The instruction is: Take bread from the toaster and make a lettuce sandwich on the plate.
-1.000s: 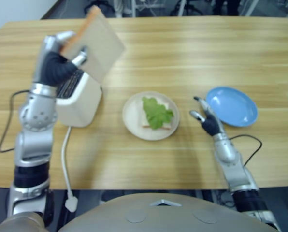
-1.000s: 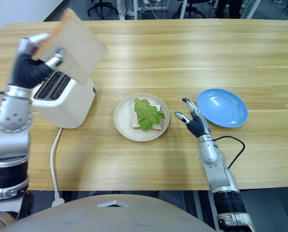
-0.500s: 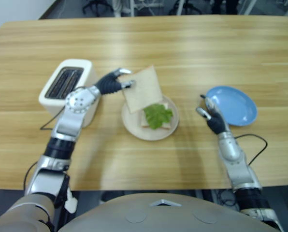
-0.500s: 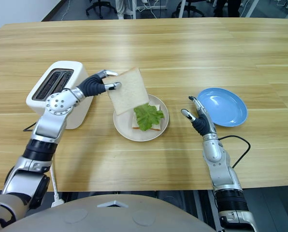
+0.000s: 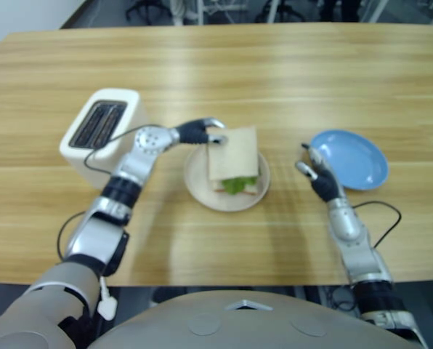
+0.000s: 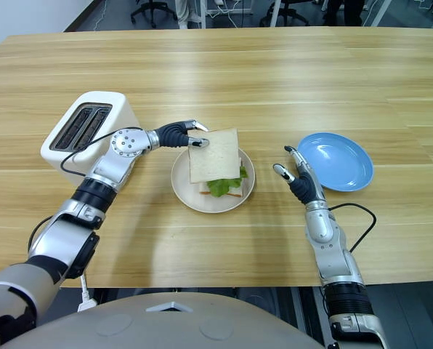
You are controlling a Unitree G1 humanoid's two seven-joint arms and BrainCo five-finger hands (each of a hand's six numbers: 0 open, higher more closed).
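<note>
**Top slice over the plate**

Pinches a slice of bread (image 6: 215, 155) by its upper left corner with the left hand (image 6: 180, 134), fingers closed on the crust. Holds that slice roughly flat over the round cream plate (image 6: 184, 185), covering most of what lies there. Green lettuce (image 6: 220, 187) poking out under the slice's near edge, on a lower slice (image 6: 234, 193) that lies on the plate. Cannot tell whether the held slice touches the lettuce or hangs just above it.

White toaster (image 6: 86, 131) to the left of the cream plate, near it, slots facing up.

Right hand (image 6: 298, 178) low over the wooden table (image 6: 274, 87), between the cream plate and a blue plate (image 6: 336, 161). Fingers spread, holding nothing, tips just beside the blue plate's rim. Black cable (image 6: 351, 211) looping on the table by the right forearm.
</note>
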